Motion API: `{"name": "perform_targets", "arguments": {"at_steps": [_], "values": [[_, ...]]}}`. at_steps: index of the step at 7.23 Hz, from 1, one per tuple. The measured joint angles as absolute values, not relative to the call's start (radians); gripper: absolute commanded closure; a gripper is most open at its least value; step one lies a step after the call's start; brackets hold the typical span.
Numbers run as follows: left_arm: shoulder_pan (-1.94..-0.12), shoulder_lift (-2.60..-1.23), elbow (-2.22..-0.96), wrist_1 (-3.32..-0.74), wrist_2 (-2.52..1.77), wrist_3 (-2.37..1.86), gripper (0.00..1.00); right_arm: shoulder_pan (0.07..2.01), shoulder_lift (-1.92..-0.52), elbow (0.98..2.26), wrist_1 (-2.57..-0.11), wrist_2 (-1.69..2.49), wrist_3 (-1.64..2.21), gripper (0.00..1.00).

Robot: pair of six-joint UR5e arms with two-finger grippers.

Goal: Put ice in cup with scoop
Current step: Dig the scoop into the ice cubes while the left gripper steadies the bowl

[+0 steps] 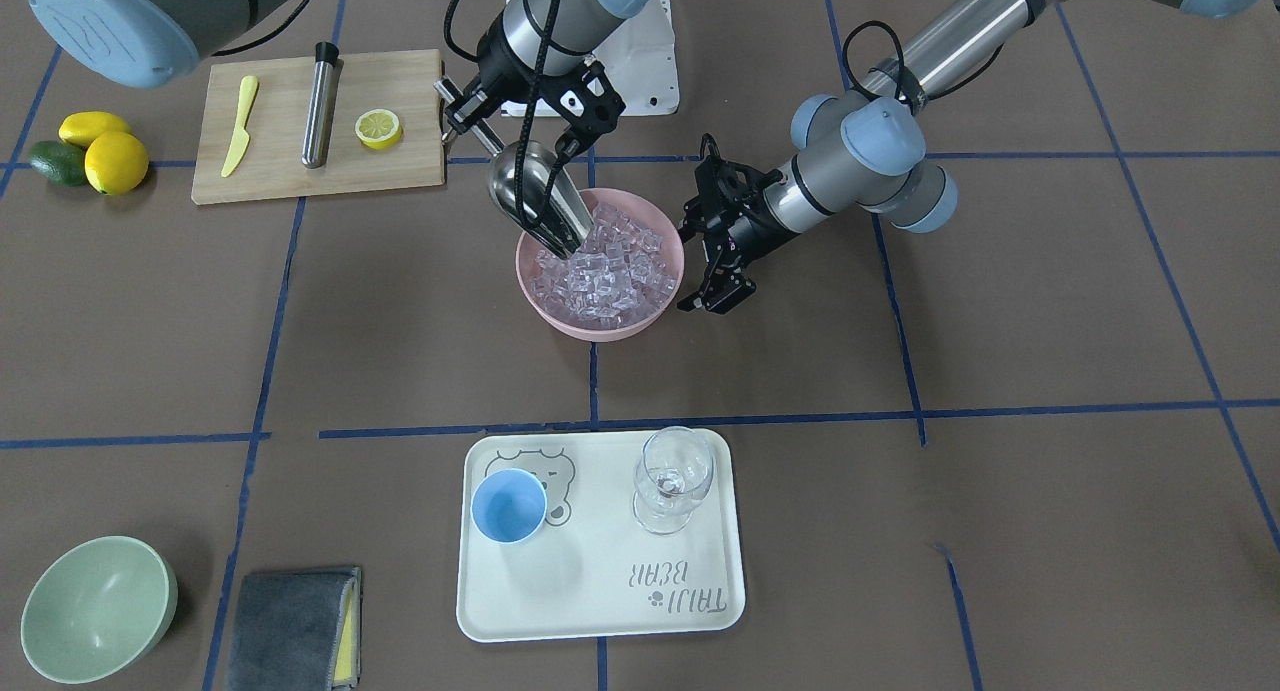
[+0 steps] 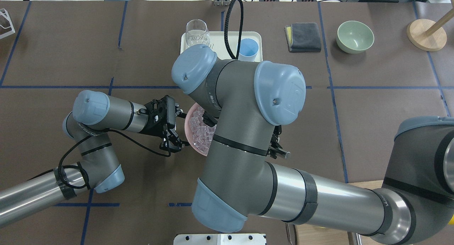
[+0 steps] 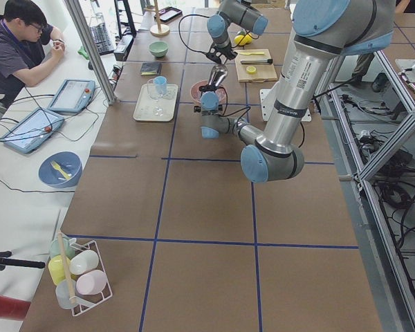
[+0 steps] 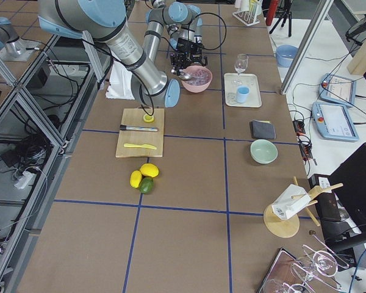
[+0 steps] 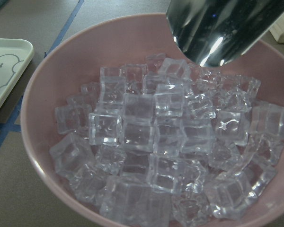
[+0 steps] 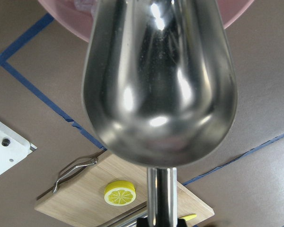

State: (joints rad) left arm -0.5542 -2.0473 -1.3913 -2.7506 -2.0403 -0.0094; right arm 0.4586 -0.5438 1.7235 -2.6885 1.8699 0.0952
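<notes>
Your right tool (image 1: 478,121) is clamped on the handle of the scoop (image 1: 530,193). The scoop's pan tilts down into the pink bowl (image 1: 600,329), its lip at the ice (image 5: 156,142) heaped there. Your left tool (image 1: 695,259) sits just beside the bowl's rim, jaws spread wide, holding nothing. The cup (image 1: 508,506) stands upright on a tray (image 1: 600,611), well apart from the bowl, on the side away from the robot.

A cutting board (image 1: 405,171) carries a yellow knife (image 1: 239,126), steel tube (image 1: 321,106) and lemon half (image 1: 378,128); a green bowl (image 1: 95,606) sits beside a grey cloth (image 1: 295,626).
</notes>
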Motion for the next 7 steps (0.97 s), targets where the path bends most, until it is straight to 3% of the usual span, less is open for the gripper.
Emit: {"name": "perform_targets", "arguments": {"at_steps": [7], "values": [[-0.553, -2.047, -1.391, -2.750, -2.040, -0.010, 0.00, 0.459, -0.488, 1.551, -2.612, 1.864, 0.105, 1.00]]}}
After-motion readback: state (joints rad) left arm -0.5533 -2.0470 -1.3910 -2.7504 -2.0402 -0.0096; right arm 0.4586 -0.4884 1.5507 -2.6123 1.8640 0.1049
